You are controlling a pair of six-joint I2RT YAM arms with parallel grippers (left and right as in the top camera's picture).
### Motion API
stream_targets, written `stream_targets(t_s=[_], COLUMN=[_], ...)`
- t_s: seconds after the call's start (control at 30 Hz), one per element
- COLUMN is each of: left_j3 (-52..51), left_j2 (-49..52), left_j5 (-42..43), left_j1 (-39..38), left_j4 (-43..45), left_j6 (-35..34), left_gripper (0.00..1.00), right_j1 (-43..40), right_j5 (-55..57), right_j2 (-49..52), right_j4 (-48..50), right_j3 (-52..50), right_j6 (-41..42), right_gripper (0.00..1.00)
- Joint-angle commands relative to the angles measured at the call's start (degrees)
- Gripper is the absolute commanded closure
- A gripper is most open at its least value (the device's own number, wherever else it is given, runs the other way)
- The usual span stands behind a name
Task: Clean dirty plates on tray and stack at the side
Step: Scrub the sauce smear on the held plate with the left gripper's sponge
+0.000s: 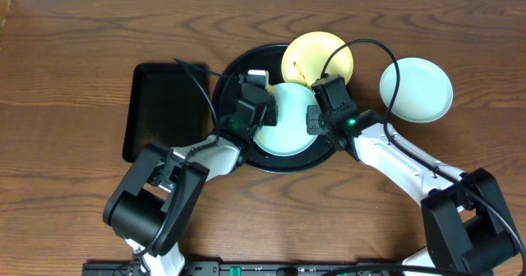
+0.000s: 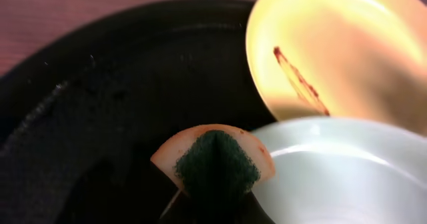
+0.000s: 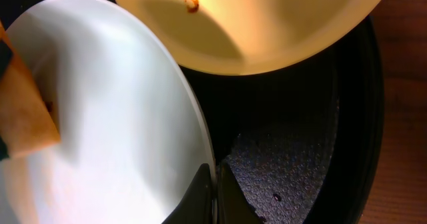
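Facing and axis: the middle plate [image 1: 289, 121] is round, so it has no long axis; its hollow faces up, and whether it lies quite flat I cannot tell.
Middle plate, place: inside the round tray [image 1: 234, 71], toward its right half.
Middle plate, look: pale mint, glossy, with a thin raised rim; a yellowish-brown smear shows on its left part.
Yellow plate [image 1: 320, 56]: at the tray's far right, reaching over the rim, hollow up, its near edge meeting the middle plate.
Yellow plate, look: pale yellow with 1 thin brown streak [image 2: 300, 84] running slantwise from near the rim toward the centre.
Right plate [image 1: 416, 89]: mint, alone on the bare table [image 1: 74, 62], right of the tray and apart from it.
Left gripper [image 1: 256, 95]: fingers closed on a sponge [image 2: 215, 161], orange-yellow with a dark green scouring face, at the middle plate's left edge.
Right gripper [image 3: 213, 194]: fingers pinched together on the right rim of the middle plate.
Rectangular tray [image 1: 168, 110]: black, just left of the round tray.
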Motion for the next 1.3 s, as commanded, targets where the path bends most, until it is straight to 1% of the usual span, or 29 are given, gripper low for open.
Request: stream_targets(t_s=[0.0,0.23,0.43,0.53,0.67,0.97,1.27], left_j3=[-0.3,0.3,1.2,1.2,1.2,1.2,1.2], left_j2=[0.7,0.2,-6.3,-7.3,-5.8,0.1,3.1], left_j5=[-1.2,-0.8,4.5,5.1,4.9,4.9,4.9], left_j1=[1.4,2.6,2.6,2.6,2.6,2.6,2.6], left_j4=[3.0,12.5,10.7,8.1,5.5,10.8,11.1], left_j6=[0.8,0.7,0.7,0.7,0.7,0.7,0.7], left_gripper=[0.92,0.92,0.92,0.92,0.92,0.92,0.92], right_j1=[-0.2,-0.2,-0.2,-0.2,-0.2,-0.2,-0.2], right_j5=[-0.4,-0.4,-0.4,-0.4,-0.4,-0.4,-0.4], right_j2=[0.5,0.5,0.5,0.5,0.5,0.5,0.5], right_j4=[0.1,0.1,0.2,0.3,0.3,0.3,0.3], right_j3=[1.1,1.1,1.1,1.1,1.1,1.1,1.1], right_j6=[0.8,0.8,0.8,0.8,0.8,0.8,0.8], right_gripper=[0.99,0.99,0.99,0.99,0.99,0.99,0.99])
